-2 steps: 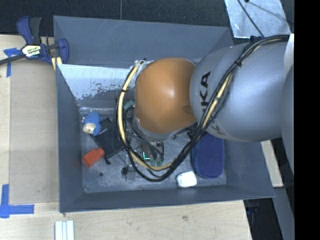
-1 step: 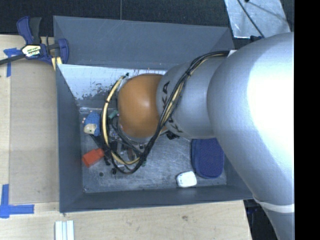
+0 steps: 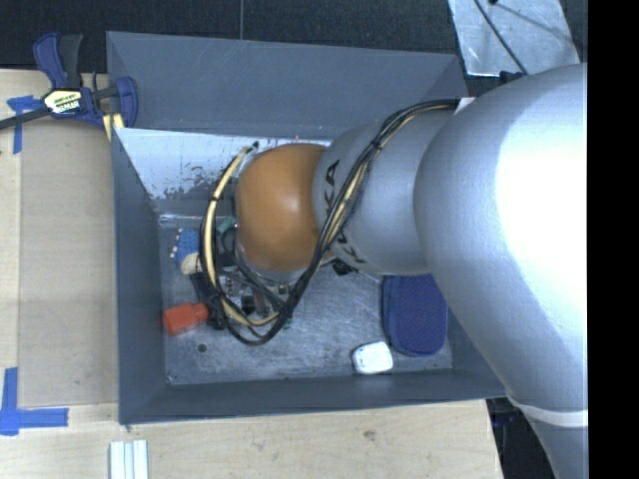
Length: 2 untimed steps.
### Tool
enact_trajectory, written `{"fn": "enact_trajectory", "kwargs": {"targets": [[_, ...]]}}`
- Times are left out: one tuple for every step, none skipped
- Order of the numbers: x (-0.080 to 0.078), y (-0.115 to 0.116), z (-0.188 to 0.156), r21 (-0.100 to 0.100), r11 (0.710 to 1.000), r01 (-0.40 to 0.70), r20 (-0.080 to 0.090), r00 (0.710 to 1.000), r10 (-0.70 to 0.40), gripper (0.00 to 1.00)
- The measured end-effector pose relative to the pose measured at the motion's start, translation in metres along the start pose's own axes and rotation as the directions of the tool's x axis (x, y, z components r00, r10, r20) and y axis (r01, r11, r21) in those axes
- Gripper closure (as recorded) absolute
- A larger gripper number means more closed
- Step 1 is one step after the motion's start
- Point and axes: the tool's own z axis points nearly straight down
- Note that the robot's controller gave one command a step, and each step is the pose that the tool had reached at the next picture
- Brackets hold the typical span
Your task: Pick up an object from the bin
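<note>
Evidently the gripper [image 3: 240,297], its opening or closing impossible to tell, hangs just beside a small orange-red block [image 3: 183,317] lying toward the view's left on the bin [image 3: 135,287] floor.

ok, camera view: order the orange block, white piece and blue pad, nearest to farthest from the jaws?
1. orange block: close by, on the left of the bin floor.
2. white piece, low in the view, and blue pad, just above it on the right: both far off to the right, and too close to call between them.
</note>
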Motion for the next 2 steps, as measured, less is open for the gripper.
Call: {"fn": "enact_trajectory", "kwargs": {"targets": [[0.017, -0.003, -0.076, -0.002, 1.000, 0.001, 0.006, 1.000, -0.001, 1.00], [-0.007, -0.004, -0.180, -0.002, 1.000, -0.006, 0.009, 1.000, 0.006, 1.00]]}}
